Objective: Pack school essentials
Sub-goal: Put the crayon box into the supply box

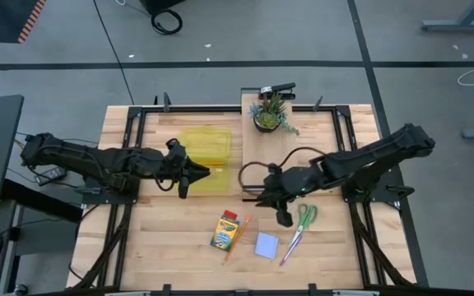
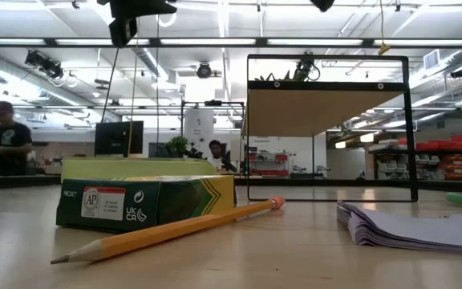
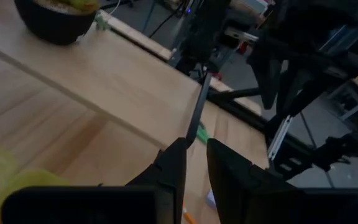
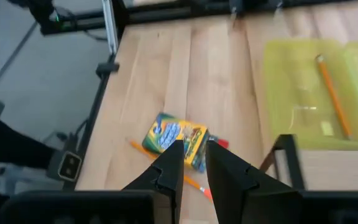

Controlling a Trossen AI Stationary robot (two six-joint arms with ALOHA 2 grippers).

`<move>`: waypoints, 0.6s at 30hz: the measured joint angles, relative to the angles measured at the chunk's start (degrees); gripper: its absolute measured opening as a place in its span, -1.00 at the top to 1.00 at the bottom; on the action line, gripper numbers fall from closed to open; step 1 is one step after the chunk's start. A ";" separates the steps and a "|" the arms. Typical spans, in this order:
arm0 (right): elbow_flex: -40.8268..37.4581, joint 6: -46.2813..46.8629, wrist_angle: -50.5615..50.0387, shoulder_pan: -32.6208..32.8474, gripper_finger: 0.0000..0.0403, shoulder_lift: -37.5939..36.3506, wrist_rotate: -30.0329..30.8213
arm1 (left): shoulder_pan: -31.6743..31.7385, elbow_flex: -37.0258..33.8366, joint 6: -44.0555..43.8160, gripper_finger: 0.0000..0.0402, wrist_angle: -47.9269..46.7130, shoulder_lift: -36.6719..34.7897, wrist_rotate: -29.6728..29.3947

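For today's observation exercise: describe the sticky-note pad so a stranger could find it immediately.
Start at the wooden table and go to its front edge. There, between the crayon box and the scissors, lies the sticky-note pad: the only flat, pale blue square.

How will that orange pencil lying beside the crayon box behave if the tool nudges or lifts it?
The orange pencil is probably stiff and light. Its slim shaft lies on bare wood, beside the crayon box, so a push may roll or pivot it. The sharpened tip looks breakable, so pinch mid-shaft.
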 joint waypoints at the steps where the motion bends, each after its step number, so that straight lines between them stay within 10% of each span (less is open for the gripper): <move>1: 0.00 -0.25 0.25 0.00 0.63 0.84 -0.52 | 0.01 0.00 -0.12 0.61 0.26 -0.07 0.00; 11: 0.00 3.21 3.62 -0.14 0.63 5.78 -4.20 | 0.04 0.02 1.01 0.43 -8.67 0.13 10.59; 18: 0.13 13.64 4.92 -0.15 0.63 5.99 7.39 | -1.27 0.02 3.05 0.13 -18.02 0.38 14.30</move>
